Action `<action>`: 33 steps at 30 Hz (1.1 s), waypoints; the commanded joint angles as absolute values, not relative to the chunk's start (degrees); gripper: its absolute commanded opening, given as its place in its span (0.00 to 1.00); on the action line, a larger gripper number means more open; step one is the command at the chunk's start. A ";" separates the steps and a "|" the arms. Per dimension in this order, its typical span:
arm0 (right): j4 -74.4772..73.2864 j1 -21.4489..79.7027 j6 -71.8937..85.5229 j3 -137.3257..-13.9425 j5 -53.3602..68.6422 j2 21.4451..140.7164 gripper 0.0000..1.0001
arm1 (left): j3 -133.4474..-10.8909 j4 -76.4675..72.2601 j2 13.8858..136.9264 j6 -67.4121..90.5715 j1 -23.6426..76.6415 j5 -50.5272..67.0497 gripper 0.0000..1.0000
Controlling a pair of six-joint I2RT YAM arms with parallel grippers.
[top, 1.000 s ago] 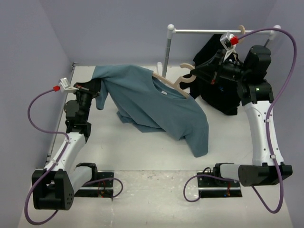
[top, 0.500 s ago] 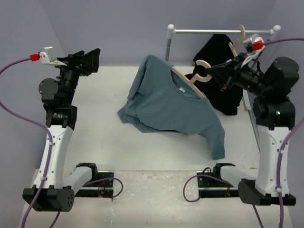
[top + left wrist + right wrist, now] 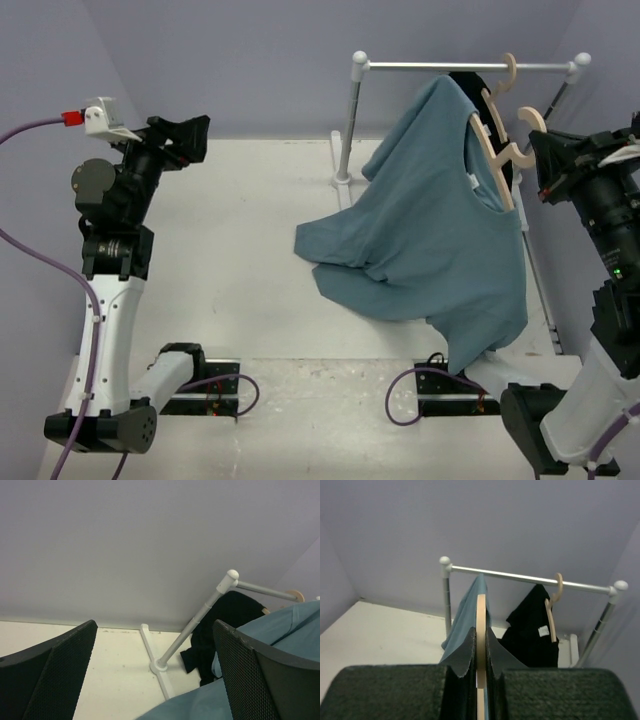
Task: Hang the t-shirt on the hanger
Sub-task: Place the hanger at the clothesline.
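White, matte table surface (image 3: 230, 260) with a flat, lightly scuffed finish carries the work area, enclosed by smooth lavender walls (image 3: 250, 60).

White tubular metal garment rack (image 3: 440, 66): one horizontal rail with ball-shaped end caps on two slanted posts, the left post standing on a flat foot at the far edge of the table.

Slate-blue short-sleeved cotton t-shirt (image 3: 440, 230): soft, wrinkled, plain.
- Position: on the right side of the work area, raised in front of the rack.
- The neck opening sits over the hanger, and one shoulder is draped across a hanger arm.
- The body falls in loose folds to the left and toward the near edge. Contact with the table cannot be confirmed.

Black fabric garment (image 3: 532, 625): hangs from the rail on a second beige hanger (image 3: 555, 600), behind the t-shirt.

Pale beige wood-coloured clothes hanger (image 3: 492, 160): curved shoulders, thick matching hook. The hook stands just below the rail, not over it. In the right wrist view the hanger appears edge-on.

Right gripper (image 3: 481, 645): black textured fingers (image 3: 462, 665) clamped on the hanger's thin edge, one each side.

Left gripper (image 3: 155, 635): raised at the left side, well apart from the t-shirt. Its black mesh-patterned fingers (image 3: 60, 665) are spread wide and hold nothing.
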State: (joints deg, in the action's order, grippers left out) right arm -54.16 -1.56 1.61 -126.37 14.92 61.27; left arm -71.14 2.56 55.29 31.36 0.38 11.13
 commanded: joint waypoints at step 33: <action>-6.20 -0.44 3.97 -118.25 4.75 98.17 0.00 | -51.82 1.52 53.57 24.29 0.00 23.39 1.00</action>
